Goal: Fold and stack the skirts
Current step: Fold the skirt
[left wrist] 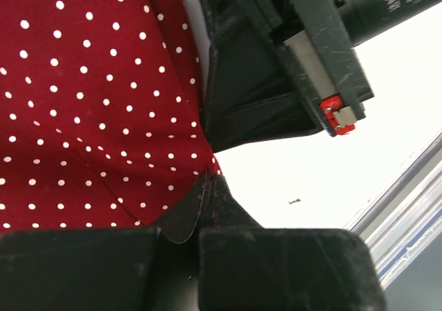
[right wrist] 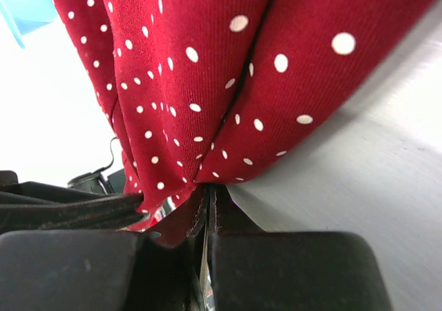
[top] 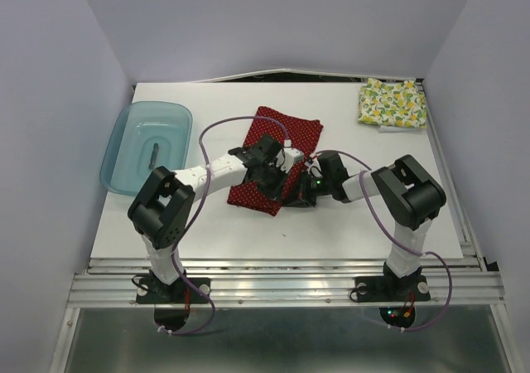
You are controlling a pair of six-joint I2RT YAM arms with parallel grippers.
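The dark red skirt with white polka dots (top: 286,131) lies on the table's middle, part-folded. My left gripper (top: 280,174) reaches over it and is shut on its near right edge; in the left wrist view the jaws (left wrist: 209,186) pinch the cloth (left wrist: 90,104) at the hem. My right gripper (top: 305,184) is close beside the left one, shut on the same edge, with the red cloth (right wrist: 207,69) bunched up from its jaws (right wrist: 209,193). The cream fruit-print skirt (top: 392,102) lies folded at the back right corner.
A translucent blue tray (top: 124,153) sits at the left of the white table (top: 364,224), a small dark thing inside it. The right gripper's body (left wrist: 276,83) is very near the left gripper. Walls enclose the table on three sides.
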